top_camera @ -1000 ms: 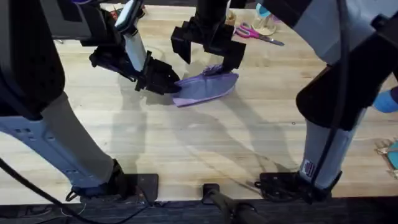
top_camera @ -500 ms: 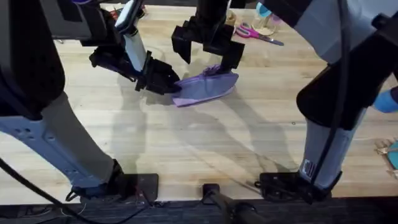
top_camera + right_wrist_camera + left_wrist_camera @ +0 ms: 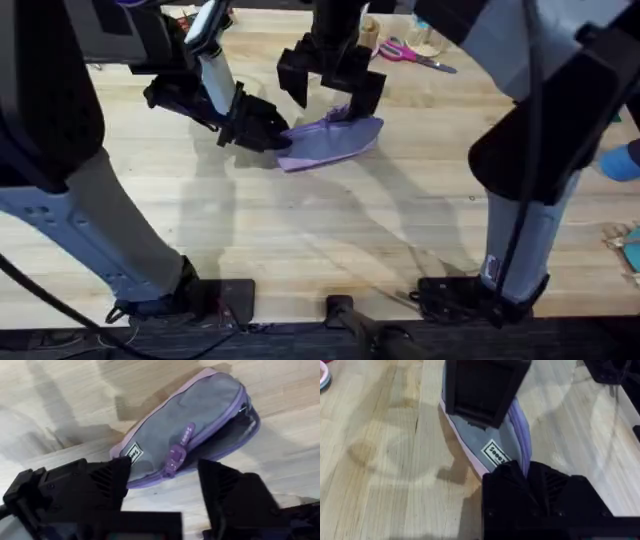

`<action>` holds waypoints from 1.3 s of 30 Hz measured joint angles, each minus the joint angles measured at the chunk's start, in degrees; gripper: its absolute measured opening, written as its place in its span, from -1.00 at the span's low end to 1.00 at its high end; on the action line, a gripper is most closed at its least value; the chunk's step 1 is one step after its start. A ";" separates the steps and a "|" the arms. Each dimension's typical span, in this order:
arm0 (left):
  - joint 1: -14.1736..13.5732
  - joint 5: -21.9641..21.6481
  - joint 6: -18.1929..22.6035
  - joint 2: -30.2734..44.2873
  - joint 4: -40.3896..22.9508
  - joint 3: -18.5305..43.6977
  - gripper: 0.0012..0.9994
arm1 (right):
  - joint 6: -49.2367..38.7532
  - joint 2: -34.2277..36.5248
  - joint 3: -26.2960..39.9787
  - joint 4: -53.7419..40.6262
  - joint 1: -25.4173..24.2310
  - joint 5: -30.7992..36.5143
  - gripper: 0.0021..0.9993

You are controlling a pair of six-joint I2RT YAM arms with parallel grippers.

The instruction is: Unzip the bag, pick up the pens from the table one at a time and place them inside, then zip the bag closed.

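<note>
The lilac bag (image 3: 335, 140) lies on the wooden table (image 3: 300, 230) with its zipper side facing the far edge. My left gripper (image 3: 280, 132) is shut on the bag's left end; in the left wrist view its black fingers (image 3: 510, 480) pinch the fabric of the bag (image 3: 495, 447). My right gripper (image 3: 332, 88) hovers open just above the bag. In the right wrist view the purple zipper pull (image 3: 177, 452) stands up between the spread jaws of that gripper (image 3: 165, 469), untouched. A dark gap shows along the zipper at one end of the bag (image 3: 190, 415). The pens are out of view.
Scissors with pink handles (image 3: 415, 55) lie at the back right among other small items. Blue objects (image 3: 625, 160) sit at the right edge. Bare wood stretches across the near half of the table.
My right gripper has begun to close above the bag. The bag and my left gripper have stayed in place.
</note>
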 joint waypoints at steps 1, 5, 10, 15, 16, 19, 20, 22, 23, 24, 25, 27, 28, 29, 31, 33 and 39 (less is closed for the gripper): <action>0.00 0.00 -0.01 0.00 0.00 0.00 -0.92 | 0.00 0.35 -0.01 0.00 0.00 -0.17 0.65; 0.00 0.00 0.00 0.00 0.00 0.00 -0.92 | 0.02 0.96 -0.02 -0.02 0.00 -0.28 0.30; 0.00 -0.02 0.00 0.00 0.00 0.00 -0.92 | 0.18 0.96 -0.02 0.00 0.00 -0.44 -0.38; 0.00 -0.09 0.00 0.00 0.07 0.00 -0.92 | 0.20 0.96 -0.04 -0.26 -0.02 -0.27 -0.93; 0.00 -0.11 0.00 0.00 0.07 0.00 -0.92 | 0.17 0.96 -0.04 -0.26 -0.02 -0.24 -0.93; 0.00 -0.09 0.00 0.00 0.13 0.00 -0.92 | 0.07 0.96 -0.04 -0.26 -0.09 -0.24 -0.94; 0.00 -0.09 0.00 0.00 0.17 0.00 -0.92 | -0.14 0.96 -0.04 -0.28 -0.18 -0.31 -0.94; 0.00 -0.09 -0.02 0.00 0.17 0.00 -0.92 | -0.96 0.96 -0.04 -0.28 -0.41 -0.44 -0.94; 0.00 -0.09 0.00 0.00 0.17 0.00 -0.92 | -1.41 0.96 -0.04 -0.28 -0.55 -0.51 -0.94; 0.00 -0.09 -0.02 0.00 0.20 0.00 -0.92 | -1.85 0.96 -0.03 -0.28 -0.66 -0.64 -0.94; 0.00 -0.09 -0.02 0.00 0.20 0.00 -0.92 | -2.43 0.96 -0.02 -0.28 -0.76 -0.68 -0.95; 0.00 -0.07 -0.01 0.00 0.20 0.00 -0.92 | -3.57 0.96 0.02 -0.27 -1.16 -1.05 -0.94; 0.00 -0.05 0.00 0.00 0.22 0.00 -0.92 | -4.20 0.96 0.04 -0.26 -1.42 -1.29 -0.94; 0.00 -0.02 -0.02 0.00 0.24 0.00 -0.92 | -5.02 0.98 0.07 -0.26 -1.80 -1.65 -0.94; 0.00 0.10 -0.02 0.00 0.30 0.00 -0.92 | -6.65 0.96 0.09 -0.24 -2.73 -2.52 -0.94; 0.00 0.29 -0.01 0.00 0.44 0.00 -0.92 | -8.37 0.96 0.09 -0.22 -3.80 -3.67 -0.94; 0.00 0.98 -0.02 0.00 0.66 0.00 -0.92 | -13.16 0.97 0.11 -0.43 -7.06 -6.65 -0.94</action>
